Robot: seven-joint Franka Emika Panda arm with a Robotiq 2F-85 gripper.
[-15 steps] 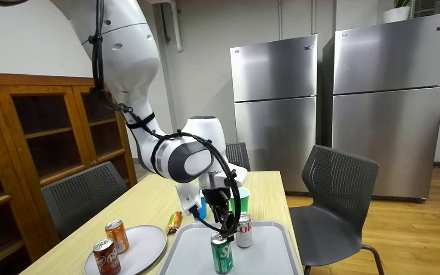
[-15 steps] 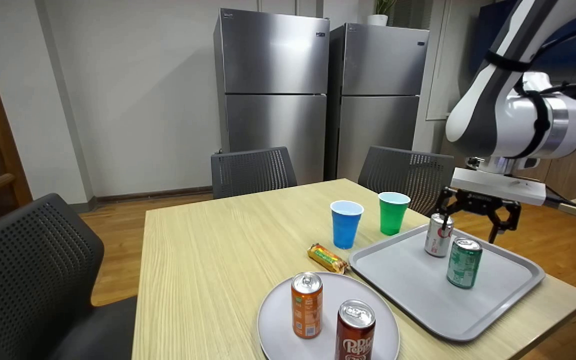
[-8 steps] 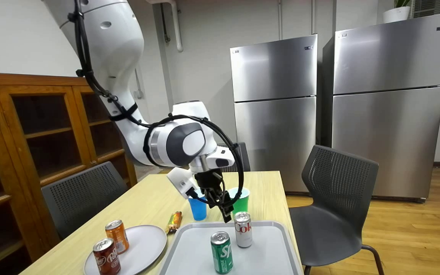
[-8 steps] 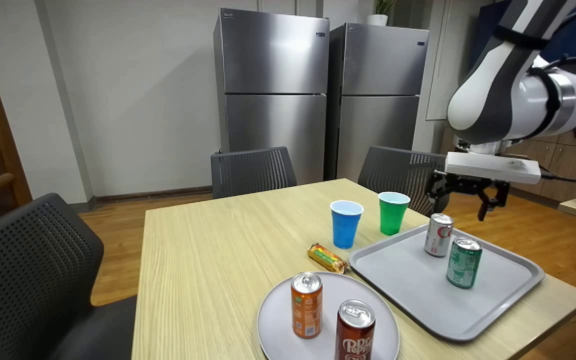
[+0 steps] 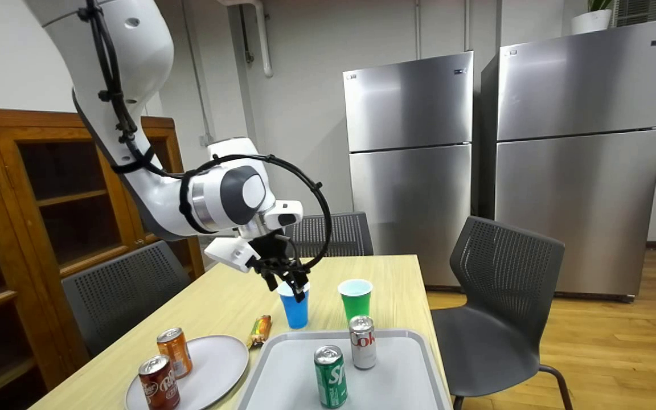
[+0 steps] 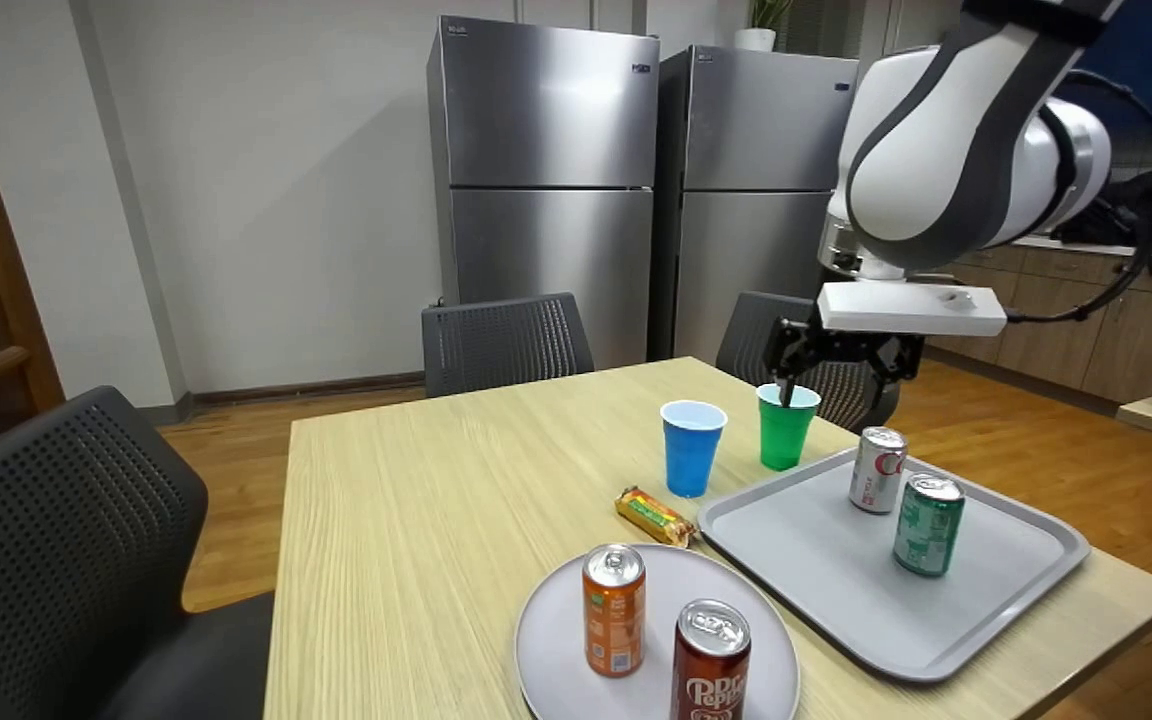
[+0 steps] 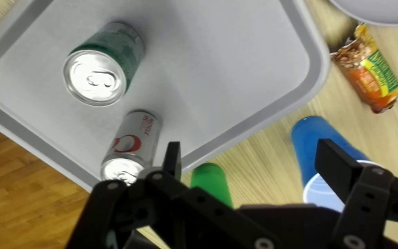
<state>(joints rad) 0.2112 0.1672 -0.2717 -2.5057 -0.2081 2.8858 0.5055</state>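
Observation:
My gripper [image 7: 249, 148] is open, with nothing between its fingers, above the table near the cups. It shows in both exterior views [image 5: 286, 290] [image 6: 833, 392]. In the wrist view one finger overlaps the blue cup [image 7: 304, 141]; the green cup [image 7: 211, 180] shows between the fingers, partly hidden. The grey tray [image 7: 226, 69] holds an upright green Sprite can [image 7: 116, 48] and a silver Coke can [image 7: 130, 141]. Both cans show in both exterior views. In an exterior view a fingertip overlaps the green cup [image 6: 784, 440]; I cannot tell whether they touch.
A wrapped snack bar [image 6: 656, 517] lies beside the tray. A round grey plate [image 6: 556, 640] holds an orange can [image 6: 614, 620] and a Dr Pepper can [image 6: 711, 665]. Dark chairs [image 5: 501, 307] stand around the wooden table [image 6: 416, 520]. Two steel fridges [image 5: 410, 188] stand behind.
My gripper has risen from the Sprite and Coke cans and moved off the tray toward the cups. It stays open. The cans, cups, bar and plate have not moved.

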